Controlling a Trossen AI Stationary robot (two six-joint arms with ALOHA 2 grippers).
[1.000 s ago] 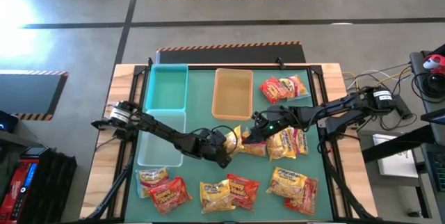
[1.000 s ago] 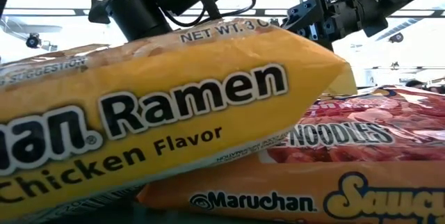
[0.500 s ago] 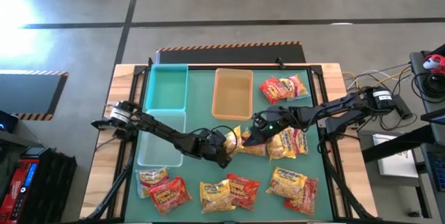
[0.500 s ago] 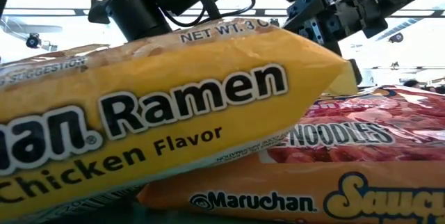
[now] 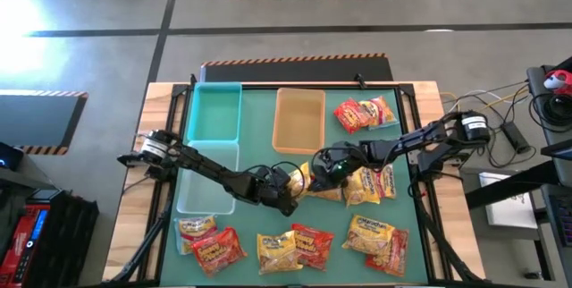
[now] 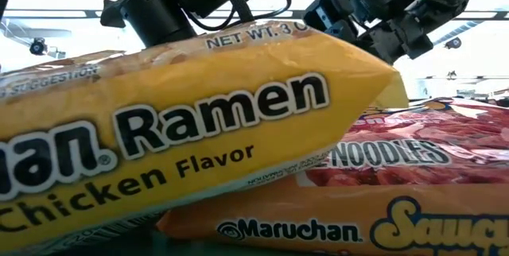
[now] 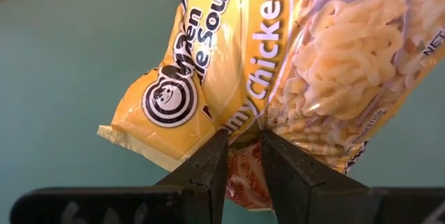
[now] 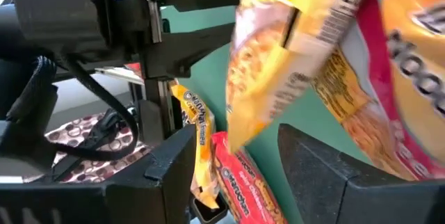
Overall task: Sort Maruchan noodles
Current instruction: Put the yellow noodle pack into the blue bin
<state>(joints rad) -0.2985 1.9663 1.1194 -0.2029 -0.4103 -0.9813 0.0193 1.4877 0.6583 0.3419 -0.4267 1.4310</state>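
A yellow noodle packet (image 5: 308,181) sits mid-table between my two grippers, and my left gripper (image 5: 290,183) is shut on it. My right gripper (image 5: 324,170) stands open at the packet's other end (image 8: 278,64), fingers apart; I cannot tell whether they touch it. Just right of them is a pile of red and yellow packets (image 5: 371,183). In the low view both arms show only above a big yellow packet (image 6: 199,129) lying close to the camera. My left gripper (image 7: 243,135) pinches the yellow packet's sealed end edge (image 7: 245,123) between its two fingertips. It comes steeply down from the table's left side. The packet stretches away from the fingers toward the pile, over a red packet (image 7: 240,172). I cannot tell whether its far end rests on anything.
Teal tray (image 5: 214,111) and clear tray (image 5: 207,181) stand at the left, a tan tray (image 5: 299,120) at the far middle. Two packets (image 5: 365,114) lie far right. Several more packets (image 5: 210,243) (image 5: 295,248) (image 5: 380,239) line the near edge.
My right gripper has come down lower, and its fingers have spread apart. The yellow packet stays in my left gripper's hold.
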